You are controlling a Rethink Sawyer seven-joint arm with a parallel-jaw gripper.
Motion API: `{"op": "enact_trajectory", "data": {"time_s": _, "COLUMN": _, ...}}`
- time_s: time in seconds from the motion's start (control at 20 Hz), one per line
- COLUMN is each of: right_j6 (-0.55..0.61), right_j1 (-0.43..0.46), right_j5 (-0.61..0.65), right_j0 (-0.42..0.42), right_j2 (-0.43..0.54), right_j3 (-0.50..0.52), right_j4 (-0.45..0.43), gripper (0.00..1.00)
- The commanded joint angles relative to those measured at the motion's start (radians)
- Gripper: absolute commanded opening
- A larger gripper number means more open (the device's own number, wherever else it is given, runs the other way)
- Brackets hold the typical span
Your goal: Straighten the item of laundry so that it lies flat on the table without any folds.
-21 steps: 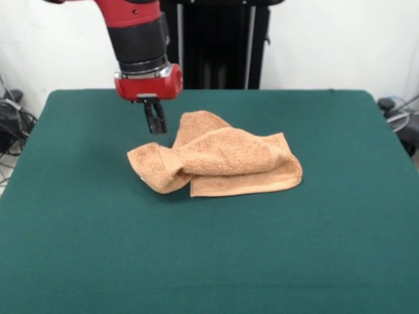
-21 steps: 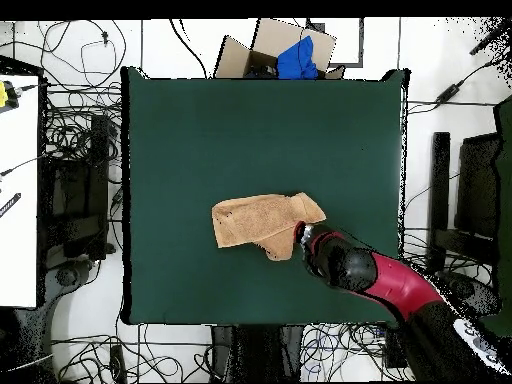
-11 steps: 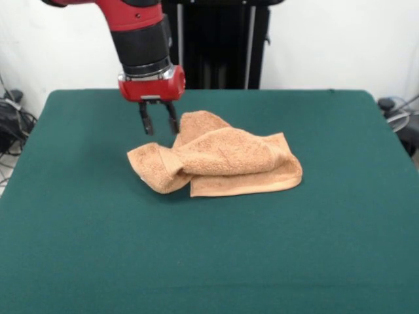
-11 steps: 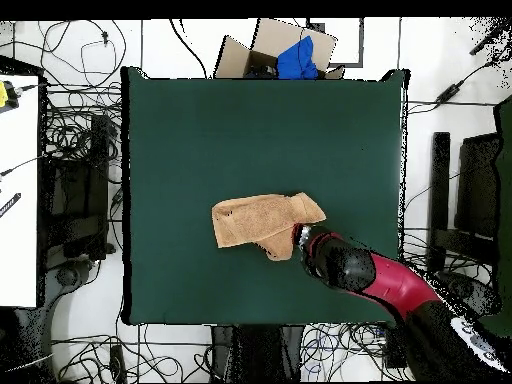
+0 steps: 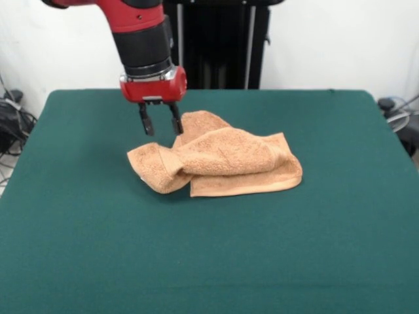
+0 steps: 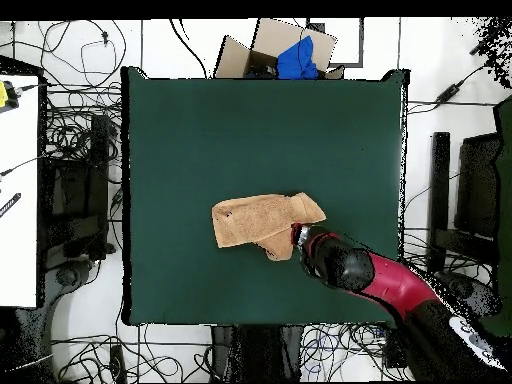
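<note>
Two dark fingers of the red and black gripper (image 5: pixel 159 122) hang spread apart and empty over the left rear part of the small light-orange terry-cloth towel (image 5: pixel 219 160), which lies bunched and doubled over a little left of the middle of the large dark green cloth-topped table (image 5: pixel 78 235). The step in hand looks like a descent onto a fold, and it would go best if the fingers came straight down astride the raised rear lobe, pinching one layer only, then drawing it outward and low so the cloth slides open. Moving right, the rolled front-left corner and the hemmed lower edge overlap, and how many layers lie beneath is hidden. From overhead the arm (image 6: pixel 375 280) covers the fingers, and no white tag can be made out
</note>
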Motion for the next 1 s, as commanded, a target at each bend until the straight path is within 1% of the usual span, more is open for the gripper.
{"op": "enact_trajectory", "data": {"time_s": 0.05, "right_j6": 0.090, "right_j1": 0.038, "right_j5": -0.016, "right_j0": 0.026, "right_j2": 0.052, "right_j3": -0.035, "right_j4": -0.013, "gripper": 1.00}}
{"op": "enact_trajectory", "data": {"time_s": 0.35, "right_j6": 0.087, "right_j1": 0.087, "right_j5": -0.060, "right_j0": 0.032, "right_j2": 0.047, "right_j3": -0.066, "right_j4": -0.031, "gripper": 1.00}}
{"op": "enact_trajectory", "data": {"time_s": 1.0, "right_j6": 0.066, "right_j1": 0.134, "right_j5": -0.084, "right_j0": 0.022, "right_j2": 0.049, "right_j3": -0.090, "right_j4": -0.058, "gripper": 1.00}}
